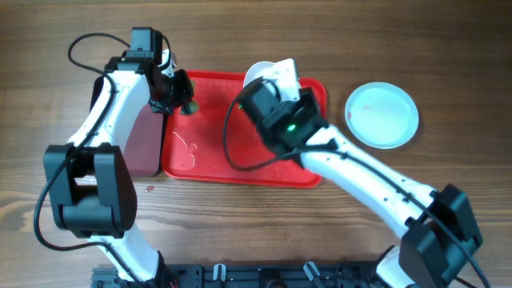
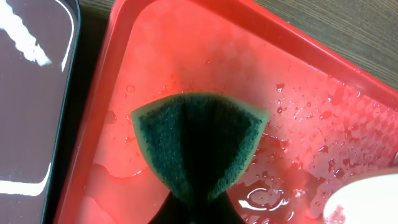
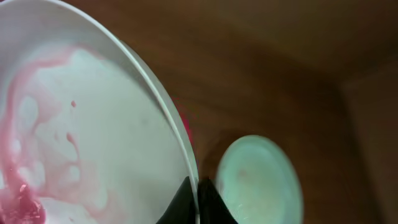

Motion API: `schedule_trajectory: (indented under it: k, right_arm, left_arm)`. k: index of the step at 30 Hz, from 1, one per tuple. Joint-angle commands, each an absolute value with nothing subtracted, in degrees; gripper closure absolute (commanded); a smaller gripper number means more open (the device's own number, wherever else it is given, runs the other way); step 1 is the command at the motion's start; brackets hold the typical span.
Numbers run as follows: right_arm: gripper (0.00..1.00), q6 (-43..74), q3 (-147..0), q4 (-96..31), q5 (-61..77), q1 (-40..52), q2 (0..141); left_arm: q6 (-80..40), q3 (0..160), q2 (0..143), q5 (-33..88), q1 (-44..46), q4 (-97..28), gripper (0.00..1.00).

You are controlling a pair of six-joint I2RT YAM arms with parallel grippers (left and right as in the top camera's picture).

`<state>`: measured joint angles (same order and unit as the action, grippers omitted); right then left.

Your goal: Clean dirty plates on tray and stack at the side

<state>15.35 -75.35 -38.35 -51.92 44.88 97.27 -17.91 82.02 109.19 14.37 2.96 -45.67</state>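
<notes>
White round plate [image 3: 81, 124], red-sauce-smeared, pinched at its rim by my right gripper [image 3: 198, 194], tilted over the bright red plastic tray [image 2: 205, 43], I judge to catch drips; left gripper [image 2: 193, 210] clenches a green scrub sponge [image 2: 199, 143] over the tray, ready to wipe; pale blue-green plate [image 1: 382, 114] rests on the wooden table [image 1: 456, 48], apart; third plate unseen.

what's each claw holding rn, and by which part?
Left claw pinches a green sponge at the end nearest the wrist, over the red tray. Right claw grips a sauce-smeared white plate by its rim.
</notes>
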Motion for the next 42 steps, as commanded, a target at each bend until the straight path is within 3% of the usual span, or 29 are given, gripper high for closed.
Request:
schedule_trajectory:
  k: [1,11,21,24,30,33,38,42]
  right_arm:
    - [0.96,10.66,-75.31,-36.71,-69.52,49.10,96.31]
    - [0.96,0.56,-75.31,-29.74,-87.05,54.54,96.31]
    - [0.96,-1.06,-75.31,-26.96,-85.12,55.33,96.31]
    - [0.96,0.27,-75.29,-28.84,-72.25,55.09,96.31]
    - [0.96,18.92,-75.31,-42.50,-42.24,49.45,96.27]
    - [0.96,22.52,-75.31,-44.03,-21.12,40.58,95.20]
    - [0.96,21.08,-75.31,-44.66,-0.56,21.61,91.44]
    - [0.96,21.15,-75.29,-49.91,3.68,3.62,91.18]
  left_arm:
    - [-18.48,81.62,108.97,13.78,3.16,-45.45,0.96]
    - [-18.48,81.62,108.97,13.78,3.16,-45.21,0.96]
    - [-18.48,81.62,108.97,13.78,3.16,-44.60,0.96]
    - [-18.48,81.62,108.97,13.78,3.16,-44.60,0.96]
    - [-18.48,81.62,108.97,13.78,3.16,-44.62,0.96]
    - [-18.48,81.62,108.97,13.76,3.16,-44.60,0.96]
    - [-18.48,81.62,108.97,13.15,3.16,-44.62,0.96]
    - [-18.48,81.62,108.97,13.17,3.16,-44.62,0.96]
